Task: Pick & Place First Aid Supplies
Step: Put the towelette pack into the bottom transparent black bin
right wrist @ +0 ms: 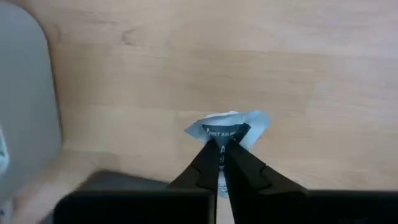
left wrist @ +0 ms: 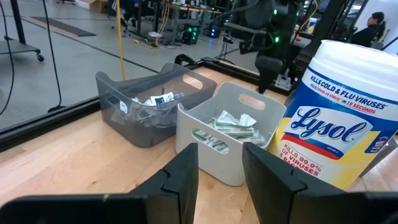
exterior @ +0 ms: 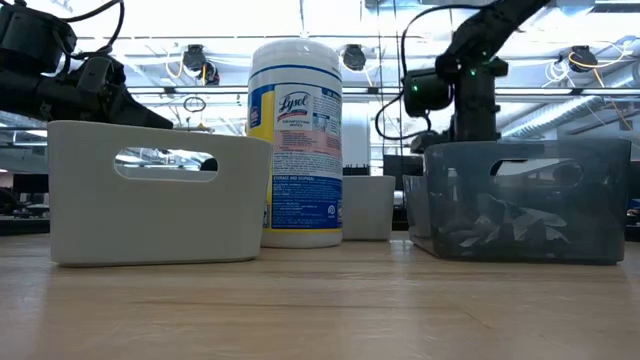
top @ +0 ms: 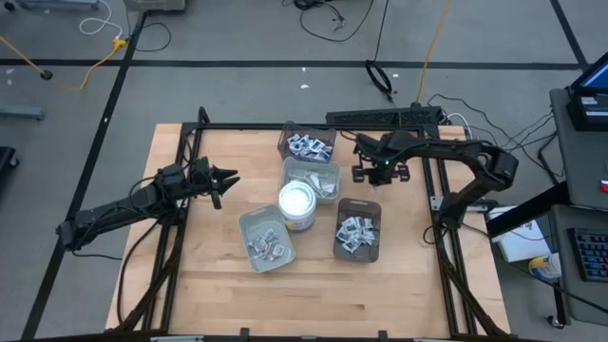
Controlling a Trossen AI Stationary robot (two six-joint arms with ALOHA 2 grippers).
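High view: right gripper (top: 378, 177) upper right of centre, beside the grey tray (top: 312, 180); its hold is hidden here. Left gripper (top: 226, 180) waits left, jaws partly apart, empty.
Right wrist view: fingers pinched on a white packet (right wrist: 229, 130) over bare table (right wrist: 217, 56).
Low view: Lysol tub (exterior: 295, 142) centre, the packet hidden behind the dark tray (exterior: 525, 200).

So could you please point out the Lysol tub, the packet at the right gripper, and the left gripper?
Lysol tub (exterior: 295, 140), low view, label front.
Packet (right wrist: 229, 127), right wrist view, printed top.
Left gripper (left wrist: 219, 168), left wrist view, between fingertips.
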